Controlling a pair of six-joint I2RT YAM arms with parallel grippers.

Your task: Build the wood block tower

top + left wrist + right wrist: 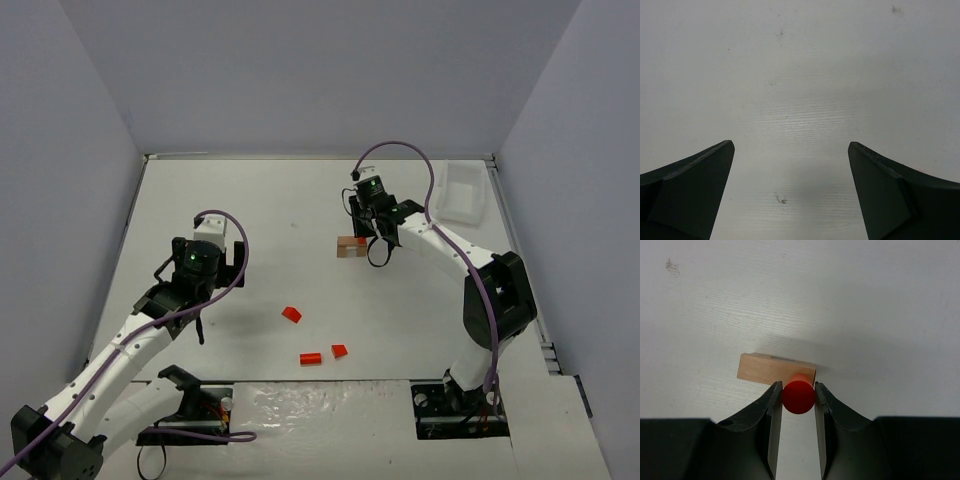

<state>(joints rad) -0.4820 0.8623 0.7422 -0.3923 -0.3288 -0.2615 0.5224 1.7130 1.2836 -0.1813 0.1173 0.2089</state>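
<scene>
A: Between the right gripper's (798, 387) fingers, what sits?

B: A red-orange cylinder (798, 396), pinched from both sides, at one end of the tan rectangular block (767, 369).

A: And the left gripper (791, 150)?

B: Spread wide over the table (250, 200), holding nothing. A red wedge (291, 314), a second cylinder (310, 357) and another wedge (340, 350) lie loose nearer the bases.

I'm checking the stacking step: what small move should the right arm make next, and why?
Probably ease the red cylinder straight down, then open. The right gripper is shut on it over one end of the tan block; whether it touches is unclear.
</scene>
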